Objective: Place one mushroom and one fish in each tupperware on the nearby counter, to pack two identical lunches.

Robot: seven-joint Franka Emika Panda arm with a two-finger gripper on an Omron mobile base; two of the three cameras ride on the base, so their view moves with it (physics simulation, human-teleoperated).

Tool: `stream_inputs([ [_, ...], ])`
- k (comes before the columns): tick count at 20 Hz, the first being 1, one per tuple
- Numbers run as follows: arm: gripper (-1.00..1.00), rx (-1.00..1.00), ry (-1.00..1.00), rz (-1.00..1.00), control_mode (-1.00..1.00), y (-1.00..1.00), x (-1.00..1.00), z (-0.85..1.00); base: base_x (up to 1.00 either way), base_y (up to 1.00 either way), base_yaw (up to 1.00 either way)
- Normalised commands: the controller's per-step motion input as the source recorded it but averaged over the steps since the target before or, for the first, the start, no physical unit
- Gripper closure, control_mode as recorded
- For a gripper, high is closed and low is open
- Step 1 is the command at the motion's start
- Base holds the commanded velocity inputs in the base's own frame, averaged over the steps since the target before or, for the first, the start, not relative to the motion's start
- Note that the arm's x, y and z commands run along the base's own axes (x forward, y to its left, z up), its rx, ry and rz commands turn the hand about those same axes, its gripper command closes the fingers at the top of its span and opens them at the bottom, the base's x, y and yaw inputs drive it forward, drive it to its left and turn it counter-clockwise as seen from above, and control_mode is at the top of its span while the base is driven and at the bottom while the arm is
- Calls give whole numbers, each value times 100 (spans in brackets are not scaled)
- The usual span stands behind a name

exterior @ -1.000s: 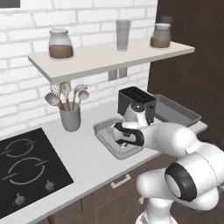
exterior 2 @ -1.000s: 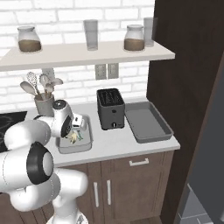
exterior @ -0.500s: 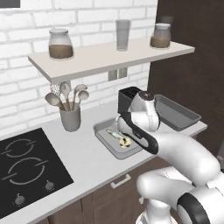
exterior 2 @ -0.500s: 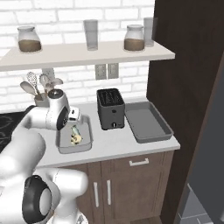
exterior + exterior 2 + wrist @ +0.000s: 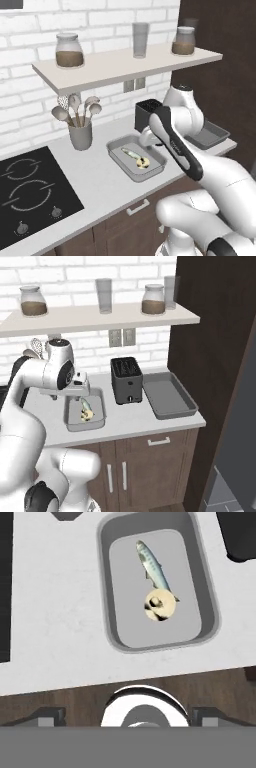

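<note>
Off-white counter [image 5: 100, 185], two grey tupperware [image 5: 120, 162] [image 5: 170, 398], black toaster [image 5: 126, 380], utensil holder [image 5: 80, 136]

grey tupperware [image 5: 207, 602], silvery green fish [image 5: 152, 564], tan mushroom [image 5: 160, 605].

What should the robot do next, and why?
Probably go fetch food for the other tupperware: it looks empty, while the nearer tupperware already holds a fish and a mushroom, and the gripper looks open with nothing in it.
</note>
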Motion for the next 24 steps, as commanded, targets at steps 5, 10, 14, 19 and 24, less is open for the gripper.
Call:
stream_inputs([
  [5,-100,-10,-12,6,-100,-19,-100,67,0,0,0],
  [10,-100,0,-14,2,-100,-34,-100,46,0,0,0],
  [14,-100,0,-10,0,-100,-26,-100,27,0,0,0],
  [19,-100,0,-3,-13,-100,-7,-100,13,0,0,0],
  [24,-100,9,0,-13,-100,-2,-94,35,0,0,0],
])
